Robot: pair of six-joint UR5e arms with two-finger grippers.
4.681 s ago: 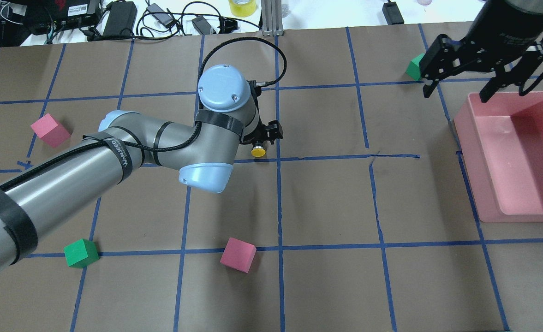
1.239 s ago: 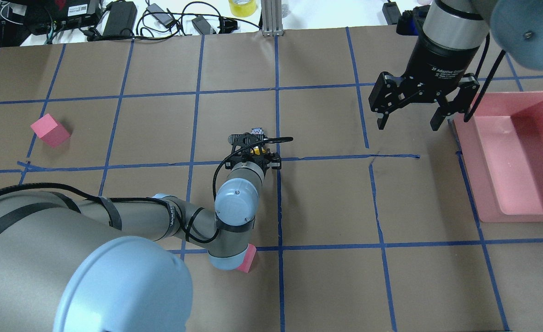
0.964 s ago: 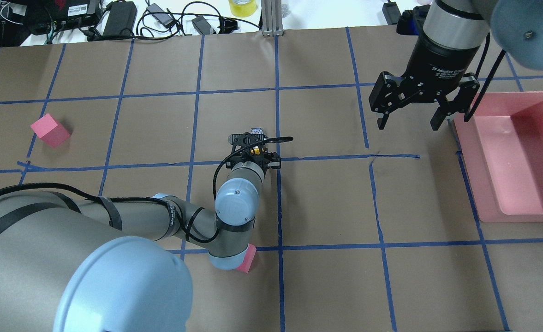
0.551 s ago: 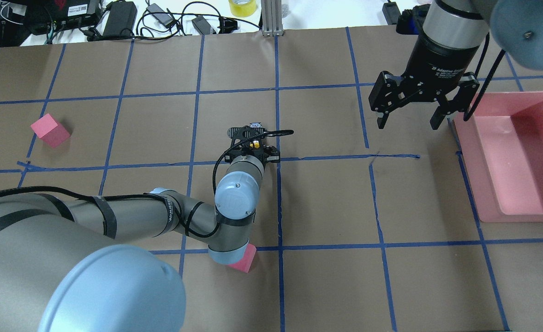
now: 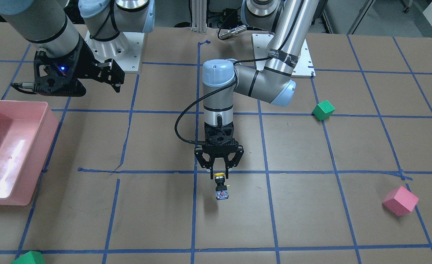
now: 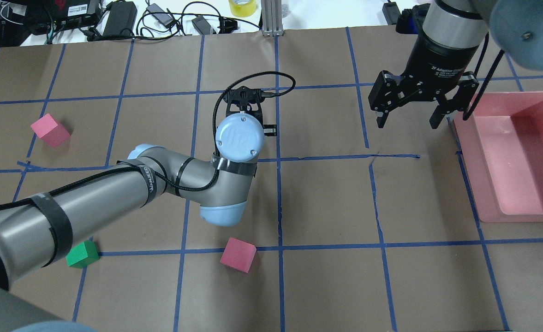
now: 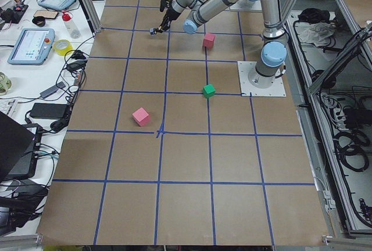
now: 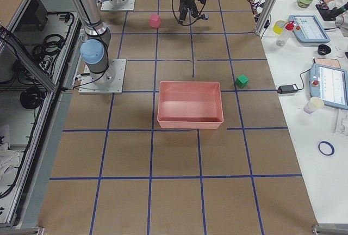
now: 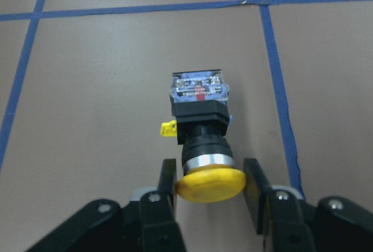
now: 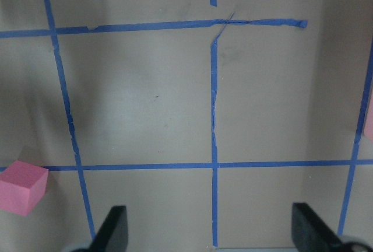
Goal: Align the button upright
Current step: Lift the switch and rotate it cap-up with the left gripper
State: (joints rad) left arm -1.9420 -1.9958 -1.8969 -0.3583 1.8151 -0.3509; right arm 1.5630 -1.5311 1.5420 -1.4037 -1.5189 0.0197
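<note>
The button (image 5: 221, 187) has a yellow cap, a black collar and a grey-black block. My left gripper (image 5: 219, 171) points down at a slant and is shut on its cap. The button hangs block-down above the table, its shadow to one side. In the left wrist view the button (image 9: 201, 121) extends away from my left gripper (image 9: 210, 163), and both fingers (image 9: 169, 176) press the cap's rim. In the overhead view the left wrist hides the button. My right gripper (image 6: 407, 117) is open and empty, hovering beside the pink bin; the right wrist view shows its fingertips (image 10: 113, 228) wide apart.
A pink bin (image 6: 469, 152) stands at the right. Pink cubes (image 6: 50, 130) (image 6: 238, 254) and a green cube (image 6: 82, 253) lie on the left half. Another green cube (image 5: 28, 257) lies near the far edge by the bin. Cables and adapters (image 6: 119, 18) line the far side.
My left arm has moved toward the far side, and now holds the button by its cap. Earlier the gripper sat at the tape crossing. The right arm moved down and sideways.
</note>
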